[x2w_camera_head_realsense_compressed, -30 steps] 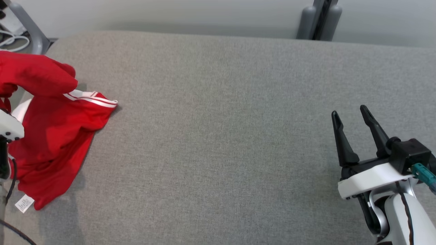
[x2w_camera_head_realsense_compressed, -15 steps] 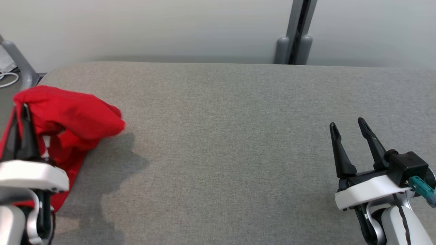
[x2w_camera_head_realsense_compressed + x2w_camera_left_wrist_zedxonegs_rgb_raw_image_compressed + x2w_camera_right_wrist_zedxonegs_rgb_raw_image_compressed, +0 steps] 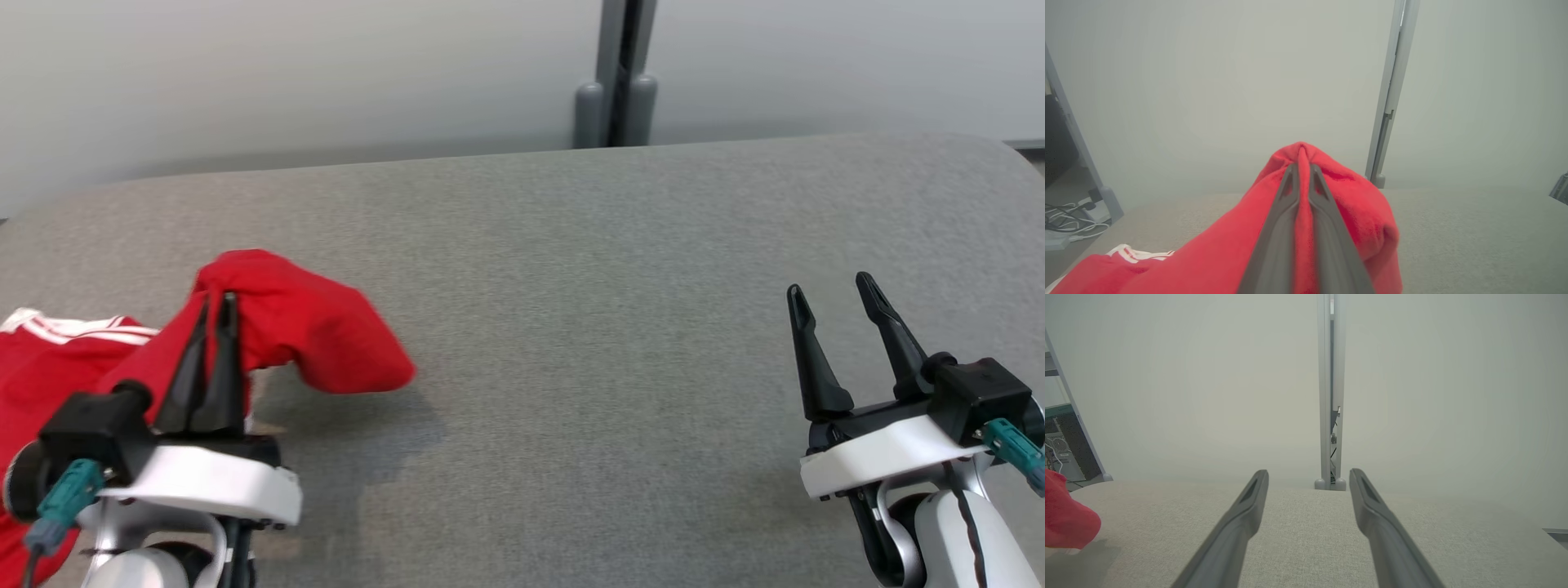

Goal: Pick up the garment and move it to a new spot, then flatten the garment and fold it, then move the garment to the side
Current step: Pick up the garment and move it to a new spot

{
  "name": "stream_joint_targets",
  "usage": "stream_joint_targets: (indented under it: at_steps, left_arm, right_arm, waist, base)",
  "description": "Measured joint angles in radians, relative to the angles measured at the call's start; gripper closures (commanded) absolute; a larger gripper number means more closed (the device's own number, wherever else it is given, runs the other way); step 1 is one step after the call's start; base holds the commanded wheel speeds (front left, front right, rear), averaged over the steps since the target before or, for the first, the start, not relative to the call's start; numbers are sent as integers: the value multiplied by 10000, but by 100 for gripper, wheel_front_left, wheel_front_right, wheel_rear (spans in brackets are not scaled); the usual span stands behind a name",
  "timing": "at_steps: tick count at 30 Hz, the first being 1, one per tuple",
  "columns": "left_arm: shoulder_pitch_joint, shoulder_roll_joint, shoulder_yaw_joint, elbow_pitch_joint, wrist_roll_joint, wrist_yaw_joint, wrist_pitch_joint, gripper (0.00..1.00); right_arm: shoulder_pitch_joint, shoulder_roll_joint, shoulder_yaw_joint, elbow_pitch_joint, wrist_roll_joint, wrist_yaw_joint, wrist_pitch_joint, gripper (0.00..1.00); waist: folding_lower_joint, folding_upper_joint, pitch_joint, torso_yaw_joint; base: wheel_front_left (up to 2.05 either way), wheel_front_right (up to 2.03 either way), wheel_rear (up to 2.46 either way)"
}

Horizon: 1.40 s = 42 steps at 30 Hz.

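At about 8 o'clock in the head view, the left gripper (image 3: 216,302) rises from its white wrist with its fingers pointing toward 12 o'clock. They are pressed together on a lifted fold of the red garment (image 3: 326,343), which bulges off the tips toward 3 o'clock above the grey padded table (image 3: 612,327) and trails back to 9 o'clock, where its white-striped edge shows. At 4 o'clock the right gripper (image 3: 830,286) hovers over bare table, its fingers spread wide, leaning slightly toward 11 o'clock, holding nothing, well apart from the garment.
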Motion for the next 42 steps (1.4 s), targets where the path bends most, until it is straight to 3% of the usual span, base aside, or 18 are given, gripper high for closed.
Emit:
stream_joint_targets:
  at_steps: [8,19,27,28,29,30,35,42]
  left_arm:
    - [-1083,-642,-1285,794,130,-761,29,100]
    - [-2245,-1613,-2265,3534,6,-1578,-86,100]
    - [-2587,-2075,-2920,5177,-159,-2247,-75,100]
    - [-2610,-2159,-2989,5281,-178,-2299,-115,73]
    - [-2619,-2222,-3055,5373,-182,-2362,-174,17]
    - [-2632,-2286,-3126,5434,-192,-2447,-207,0]
    - [-2748,-2539,-3156,5375,-261,-2633,-815,0]
    - [-2703,-2290,-2429,4738,-385,-2364,-1873,0]
  right_arm:
    - [-232,46,86,-59,92,0,50,0]
    - [-350,86,165,439,389,0,-303,0]
    - [-398,100,59,675,525,0,-476,0]
    - [-406,100,35,711,531,0,-487,0]
    - [-410,104,25,731,531,0,-514,0]
    - [-415,107,10,731,527,0,-535,0]
    - [-430,109,-27,729,460,0,-552,0]
    - [-422,117,-82,662,286,0,-497,0]
  waist:
    - [0,0,307,-1183]
    - [0,0,920,-3067]
    - [0,0,1223,-3311]
    - [0,0,1215,-3256]
    - [0,0,1203,-3191]
    - [0,0,1193,-3117]
    - [1,0,1102,-2650]
    - [0,0,794,-1930]
  base:
    - [0,0,0]
    - [0,0,0]
    - [0,0,0]
    - [0,0,0]
    - [0,0,0]
    - [0,0,0]
    - [0,0,0]
    - [0,0,0]
